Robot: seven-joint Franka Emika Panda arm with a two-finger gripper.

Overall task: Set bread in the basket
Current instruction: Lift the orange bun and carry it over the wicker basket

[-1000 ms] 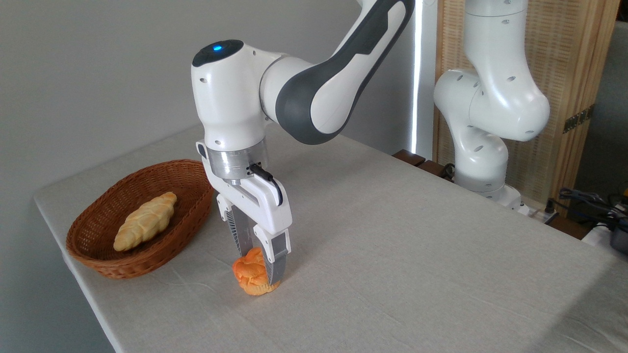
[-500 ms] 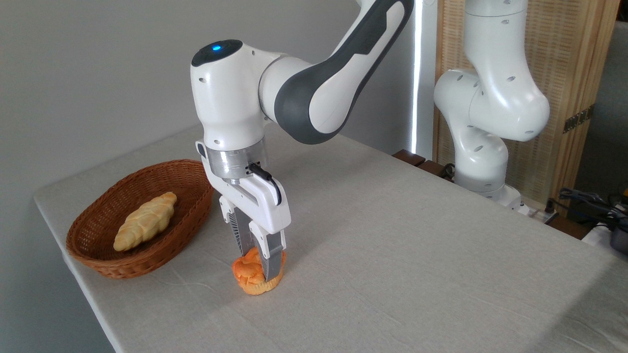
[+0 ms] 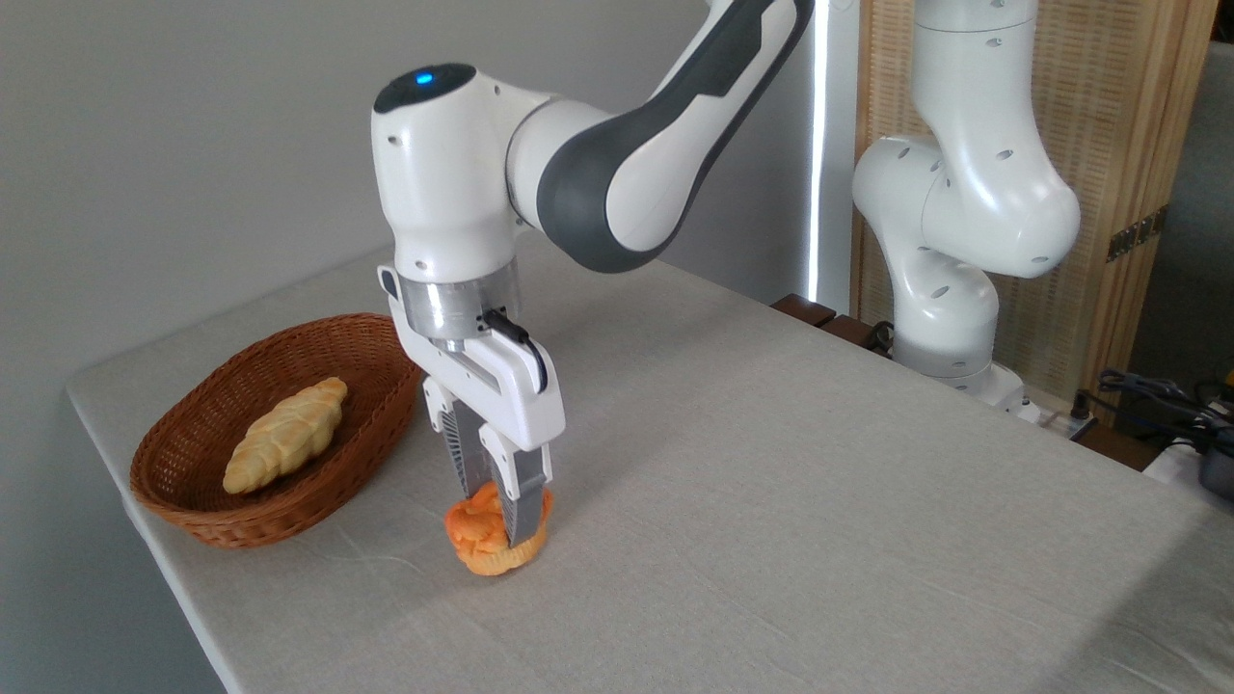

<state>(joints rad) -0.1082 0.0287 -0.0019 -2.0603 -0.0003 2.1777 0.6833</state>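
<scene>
The bread (image 3: 477, 535), a small orange bun with a cracked lobed top, is pinched between the fingers of my gripper (image 3: 503, 525), which points straight down and is shut on it. The bun sits just off or barely at the cloth; I cannot tell whether it touches. The basket (image 3: 318, 477), an oval reddish-brown wicker one, stands to the left of the gripper near the table's left edge, a short gap away from the bun.
A pale-yellow braided loaf (image 3: 286, 434) lies inside the basket. The table's front-left edge (image 3: 169, 588) runs close below the basket. The arm's white base (image 3: 950, 289) stands at the back right, with cables (image 3: 1157, 395) beyond it.
The fingers closed in on the bun, squeezing it. The gripper and bun then shifted slightly left and up.
</scene>
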